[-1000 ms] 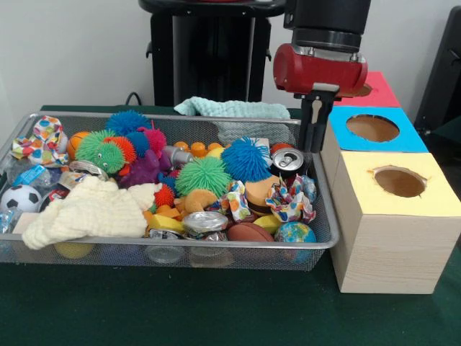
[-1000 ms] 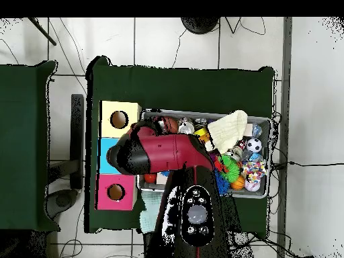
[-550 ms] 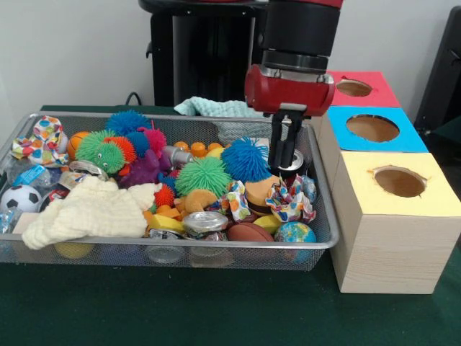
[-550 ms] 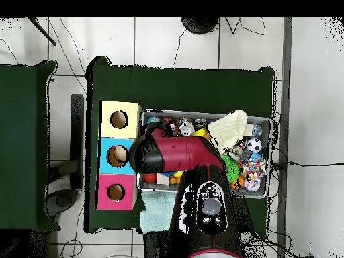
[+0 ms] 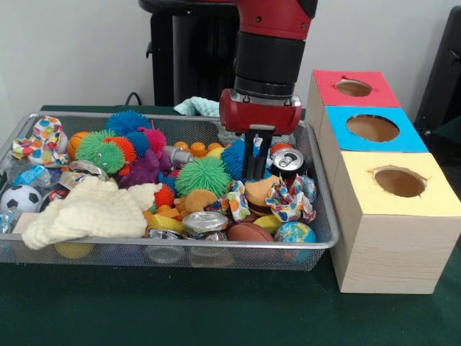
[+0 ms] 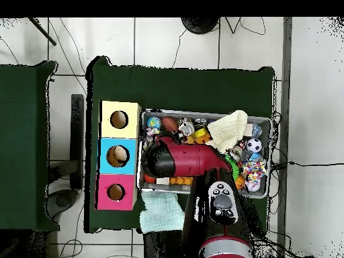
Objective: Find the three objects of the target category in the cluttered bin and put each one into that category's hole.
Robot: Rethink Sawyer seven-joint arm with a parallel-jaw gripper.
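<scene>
A wire mesh bin [image 5: 180, 245] holds a jumble of spiky rubber balls, drink cans, small sports balls and patterned cloth bows. My gripper [image 5: 256, 169] hangs down inside the bin's right part, open, with nothing between its fingers. It is right beside a blue spiky ball [image 5: 235, 160], with a black drink can [image 5: 289, 161] just to its right. A green spiky ball [image 5: 202, 175] lies to its left. Beside the bin stand three boxes with round holes: red [image 5: 328, 83], blue [image 5: 346, 143] and yellow [image 5: 360, 200]. In the overhead view the red arm [image 6: 185, 161] hides the gripper.
A cream knitted cloth [image 5: 86, 209] covers the bin's front left. A teal towel [image 5: 198, 106] lies behind the bin, also seen as the towel [image 6: 160, 211] from overhead. A soccer ball [image 5: 19, 198] and a globe ball [image 5: 295, 233] sit near the bin's front wall.
The gripper has swung from above the box side leftward over the bin and come down among the objects, ending beside the blue spiky ball.
</scene>
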